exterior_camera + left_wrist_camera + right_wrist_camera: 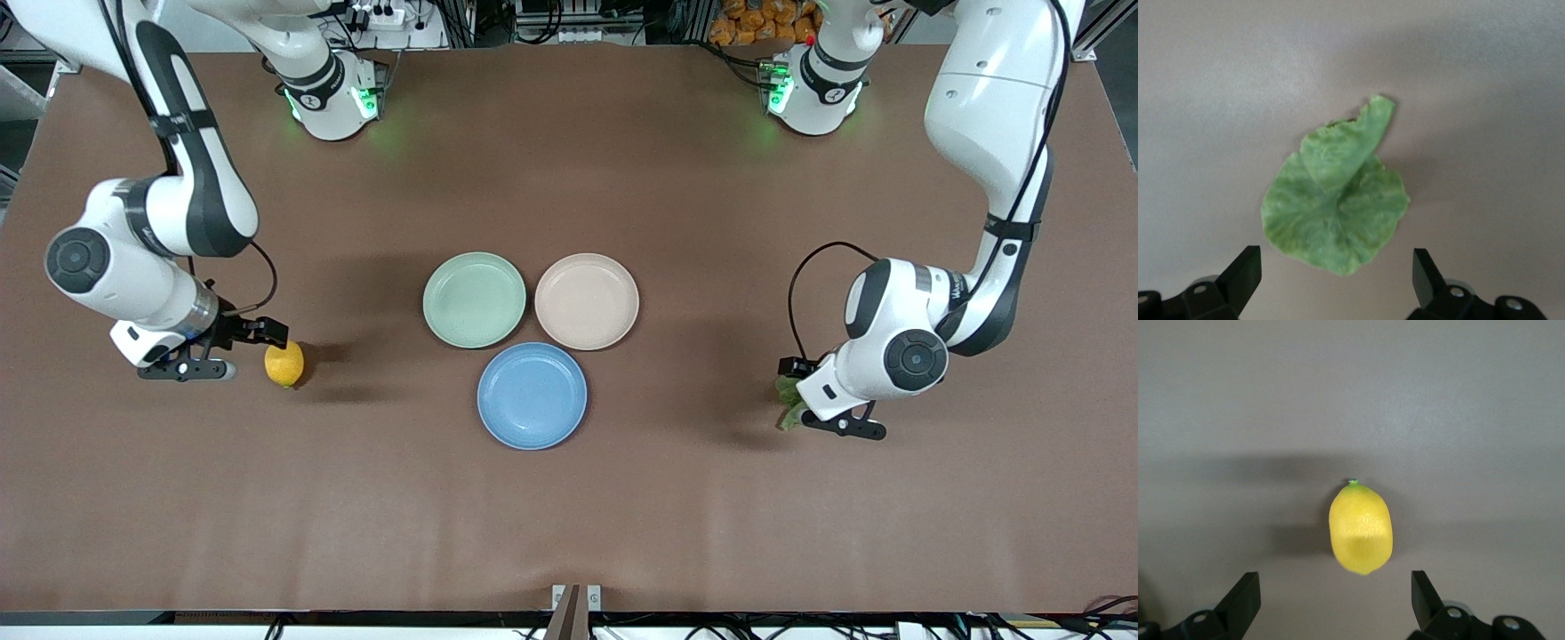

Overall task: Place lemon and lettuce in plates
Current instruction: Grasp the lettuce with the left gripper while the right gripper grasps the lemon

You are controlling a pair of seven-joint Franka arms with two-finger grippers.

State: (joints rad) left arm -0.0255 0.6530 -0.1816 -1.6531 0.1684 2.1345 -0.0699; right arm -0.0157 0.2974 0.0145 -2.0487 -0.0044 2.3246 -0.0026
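Right gripper (1331, 603) wide open and holding nothing, hanging low over the table (569, 533) at the right arm's end, with the lemon (1361, 528) lying on the table just ahead of the open fingers (1245, 593), apart from them. In the front view, lemon (284, 364) just beside the gripper (253, 342), toward the plates. Lemon's long way pointing straight out from the hand, green tip away from it, so the fat middle sits across the gap between the two fingers. Right arm bent low, wrist tipped down toward the fruit. Looks like only a short push forward and down needed to get the fingers on both sides of it. Left gripper (1337, 280) wide open and holding nothing too, low over the left arm's end of the table. Lettuce (1336, 203) lying flat on the table just ahead of the fingers, one flap folded up and pointing away from the hand. In the front view only a bit of the lettuce (788, 404) peeking out from under the left wrist. Left arm bent down over it the same way. Each arm nearest its own thing. Blue plate (532, 396), pink plate (587, 300) and green plate (474, 300) bunched in the middle of the table, well apart from both hands, nothing in them yet.
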